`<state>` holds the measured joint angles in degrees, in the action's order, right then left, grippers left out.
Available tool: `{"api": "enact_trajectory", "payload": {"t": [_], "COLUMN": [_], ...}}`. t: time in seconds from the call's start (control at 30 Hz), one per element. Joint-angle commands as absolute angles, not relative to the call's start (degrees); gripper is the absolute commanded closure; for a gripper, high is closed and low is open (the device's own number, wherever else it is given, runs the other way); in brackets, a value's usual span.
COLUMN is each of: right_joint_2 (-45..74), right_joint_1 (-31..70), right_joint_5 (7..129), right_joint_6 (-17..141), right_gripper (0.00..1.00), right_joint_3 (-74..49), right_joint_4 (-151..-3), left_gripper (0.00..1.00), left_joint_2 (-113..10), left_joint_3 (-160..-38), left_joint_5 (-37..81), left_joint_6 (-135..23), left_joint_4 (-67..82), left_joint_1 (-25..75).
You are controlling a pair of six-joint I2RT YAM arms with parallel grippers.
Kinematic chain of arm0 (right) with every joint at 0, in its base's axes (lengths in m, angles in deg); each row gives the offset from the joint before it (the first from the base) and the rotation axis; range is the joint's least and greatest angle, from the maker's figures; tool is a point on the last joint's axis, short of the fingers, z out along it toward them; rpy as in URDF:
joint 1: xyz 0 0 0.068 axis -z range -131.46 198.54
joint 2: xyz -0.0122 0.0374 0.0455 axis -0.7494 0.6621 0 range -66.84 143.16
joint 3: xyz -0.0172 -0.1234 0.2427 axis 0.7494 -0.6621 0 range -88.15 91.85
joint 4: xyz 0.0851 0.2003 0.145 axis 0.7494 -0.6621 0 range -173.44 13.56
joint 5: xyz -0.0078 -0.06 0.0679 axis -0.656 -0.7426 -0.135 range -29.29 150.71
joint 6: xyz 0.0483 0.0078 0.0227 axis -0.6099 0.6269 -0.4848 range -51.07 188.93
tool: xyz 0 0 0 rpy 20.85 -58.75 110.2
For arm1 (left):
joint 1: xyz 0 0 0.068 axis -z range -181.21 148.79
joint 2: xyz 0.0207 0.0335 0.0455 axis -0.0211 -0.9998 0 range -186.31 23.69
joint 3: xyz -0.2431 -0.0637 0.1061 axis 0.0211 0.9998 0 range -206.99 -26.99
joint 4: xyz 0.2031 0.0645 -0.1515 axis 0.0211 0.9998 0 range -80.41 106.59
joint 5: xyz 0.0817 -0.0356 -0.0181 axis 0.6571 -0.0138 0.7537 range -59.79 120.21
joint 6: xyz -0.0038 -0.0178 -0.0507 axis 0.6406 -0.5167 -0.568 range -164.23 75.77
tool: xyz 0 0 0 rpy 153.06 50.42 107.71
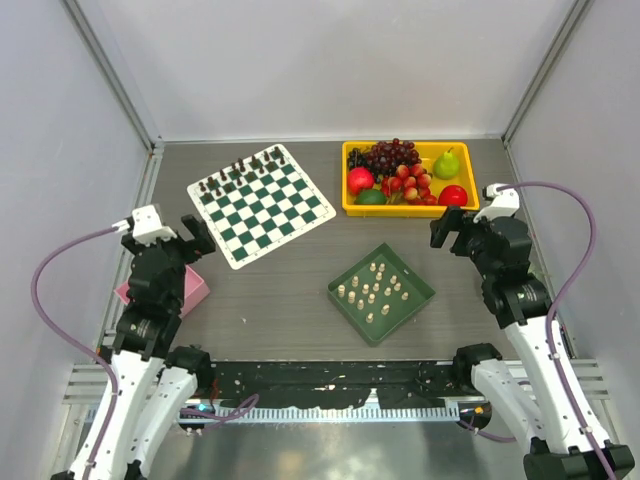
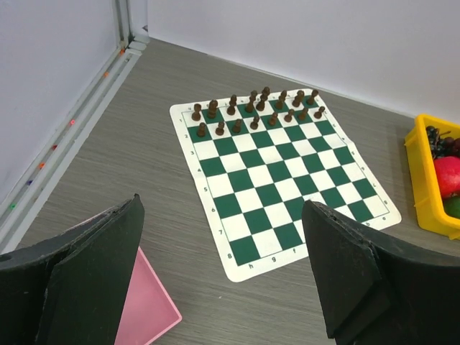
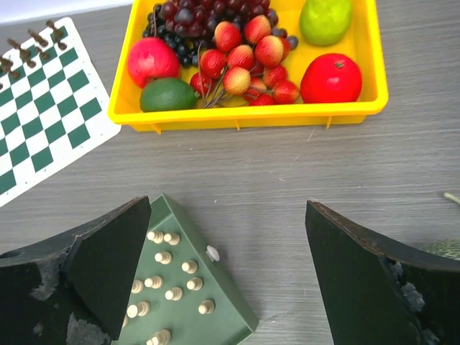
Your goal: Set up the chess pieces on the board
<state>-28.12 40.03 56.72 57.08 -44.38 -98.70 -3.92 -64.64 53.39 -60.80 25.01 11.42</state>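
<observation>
The green and white checkered board [image 1: 262, 204] lies at the back left, with dark brown pieces in two rows along its far edge; it also shows in the left wrist view [image 2: 280, 180]. Several cream chess pieces [image 1: 373, 288] stand in a dark green tray [image 1: 414, 304] at the centre right; they also show in the right wrist view [image 3: 169, 277]. My left gripper [image 2: 219, 266] is open and empty, above the table near the board's near corner. My right gripper [image 3: 226, 266] is open and empty, above the table just right of the green tray [image 3: 215, 305].
A yellow tray [image 1: 410, 206] of toy fruit stands at the back right, also in the right wrist view [image 3: 251, 115]. A pink tray [image 1: 193, 290] sits under the left arm, its corner in the left wrist view [image 2: 147, 302]. Grey walls close in three sides.
</observation>
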Motion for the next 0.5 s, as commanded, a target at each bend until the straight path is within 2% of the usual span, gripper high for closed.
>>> {"api": "enact_trajectory", "payload": {"t": [0.0, 0.17, 0.3, 0.4, 0.47], "right_joint_2": [-22.7, -15.0, -18.4, -21.9, -22.0], "right_joint_1": [40.1, 40.0, 39.8, 39.5, 34.7], "right_joint_5": [62.7, 67.3, 69.3, 76.2, 79.9], "right_joint_6": [57.6, 55.8, 53.9, 52.1, 49.8], "right_gripper": [0.05, 0.05, 0.04, 0.05, 0.05], "right_joint_3": [-41.0, -34.7, -36.6, -38.8, -39.8], "right_joint_4": [-100.8, -108.6, -106.1, -103.9, -103.3], "left_gripper": [0.01, 0.01, 0.01, 0.01, 0.01], "left_joint_2": [-9.1, -12.1, -9.9, -8.8, -10.7], "left_joint_3": [-68.8, -72.9, -71.6, -68.7, -68.9], "left_joint_5": [52.7, 44.0, 52.4, 44.6, 40.8], "left_joint_6": [-62.2, -62.2, -73.0, -69.5, -68.8], "left_joint_4": [26.6, 33.0, 39.7, 36.6, 37.1], "left_joint_1": [11.2, 11.3, 11.0, 10.1, 10.0]}}
